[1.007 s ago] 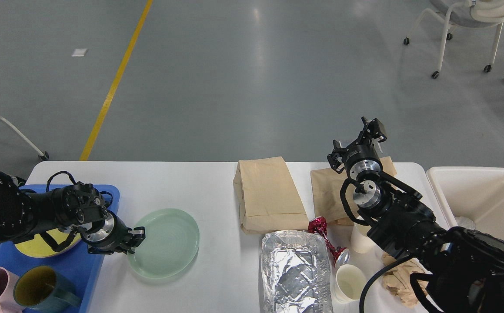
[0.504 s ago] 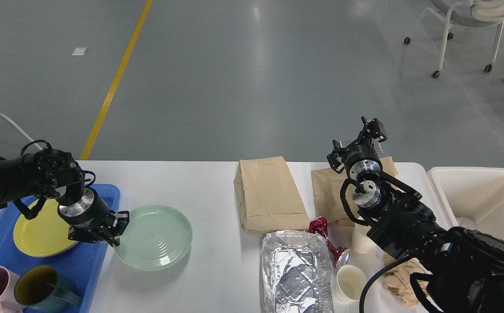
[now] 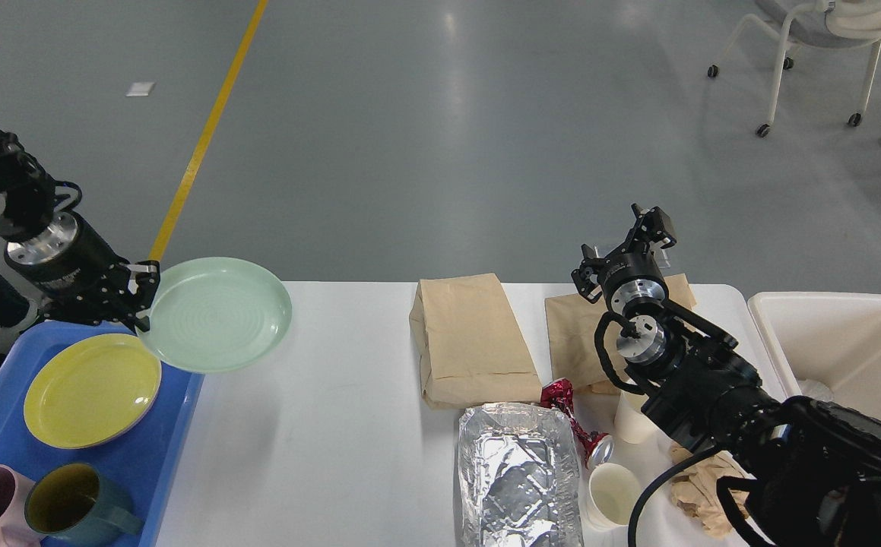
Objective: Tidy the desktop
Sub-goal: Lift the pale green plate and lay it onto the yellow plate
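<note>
Your left gripper was clamped on the green plate, raised over the desktop. Your right gripper's fingers stood apart, empty.

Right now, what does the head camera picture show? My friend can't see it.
The left gripper holds a green plate in the air beside a blue tray with a yellow plate. Paper bags and foil litter the desktop.

I was working in what looked like a lab or test hall: a wide grey polished floor with a yellow line painted across it. A wheeled office chair stood far off beyond the white desktop.
</note>
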Robot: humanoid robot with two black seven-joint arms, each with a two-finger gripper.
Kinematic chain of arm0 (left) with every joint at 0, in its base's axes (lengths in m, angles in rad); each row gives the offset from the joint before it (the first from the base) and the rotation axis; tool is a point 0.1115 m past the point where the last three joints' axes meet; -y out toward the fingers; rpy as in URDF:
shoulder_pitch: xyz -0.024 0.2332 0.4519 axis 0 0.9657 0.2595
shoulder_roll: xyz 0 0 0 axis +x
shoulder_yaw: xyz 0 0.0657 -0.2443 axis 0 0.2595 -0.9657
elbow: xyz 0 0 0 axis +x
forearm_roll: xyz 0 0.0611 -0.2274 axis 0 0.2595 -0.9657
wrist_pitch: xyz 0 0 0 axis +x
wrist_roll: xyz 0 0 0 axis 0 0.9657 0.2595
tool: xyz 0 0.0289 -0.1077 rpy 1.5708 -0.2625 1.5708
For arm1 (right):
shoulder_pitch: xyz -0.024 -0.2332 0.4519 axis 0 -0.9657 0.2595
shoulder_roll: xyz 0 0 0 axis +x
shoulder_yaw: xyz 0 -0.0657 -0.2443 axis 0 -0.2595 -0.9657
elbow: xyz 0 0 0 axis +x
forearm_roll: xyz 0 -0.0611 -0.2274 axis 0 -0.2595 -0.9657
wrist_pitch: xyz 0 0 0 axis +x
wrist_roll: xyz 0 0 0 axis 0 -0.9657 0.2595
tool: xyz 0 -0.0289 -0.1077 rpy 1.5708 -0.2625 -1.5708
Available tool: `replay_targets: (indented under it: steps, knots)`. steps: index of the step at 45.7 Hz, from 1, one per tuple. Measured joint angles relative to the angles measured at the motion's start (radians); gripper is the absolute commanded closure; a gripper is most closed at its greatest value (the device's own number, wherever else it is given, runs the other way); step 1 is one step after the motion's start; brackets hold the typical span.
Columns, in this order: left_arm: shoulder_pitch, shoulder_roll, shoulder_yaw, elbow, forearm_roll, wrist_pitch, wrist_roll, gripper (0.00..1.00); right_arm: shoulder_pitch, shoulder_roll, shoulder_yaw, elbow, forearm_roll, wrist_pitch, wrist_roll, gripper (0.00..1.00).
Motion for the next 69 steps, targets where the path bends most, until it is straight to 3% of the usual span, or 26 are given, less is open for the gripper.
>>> replay_targets:
  steps: [11, 20, 31, 40, 54, 69]
  knots:
    - [-0.123, 0.055, -0.014, 0.002, 0.01, 0.0, 0.079, 1.0, 0.0, 0.0, 0.0, 0.0, 0.0, 0.0, 0.0, 0.0]
    - [-0.111, 0.083, -0.032, 0.005, 0.004, 0.0, 0.089, 1.0, 0.0, 0.0, 0.0, 0.0, 0.0, 0.0, 0.0, 0.0]
    - [0.084, 0.23, -0.199, 0.047, -0.001, 0.0, 0.091, 1.0, 0.0, 0.0, 0.0, 0.0, 0.0, 0.0, 0.0, 0.0]
    - [0.275, 0.265, -0.332, 0.132, 0.01, 0.011, 0.094, 1.0, 0.0, 0.0, 0.0, 0.0, 0.0, 0.0, 0.0, 0.0]
    - [0.432, 0.256, -0.389, 0.188, 0.003, 0.228, 0.091, 1.0, 0.0, 0.0, 0.0, 0.0, 0.0, 0.0, 0.0, 0.0]
    - [0.532, 0.229, -0.436, 0.194, -0.001, 0.322, 0.092, 1.0, 0.0, 0.0, 0.0, 0.0, 0.0, 0.0, 0.0, 0.0]
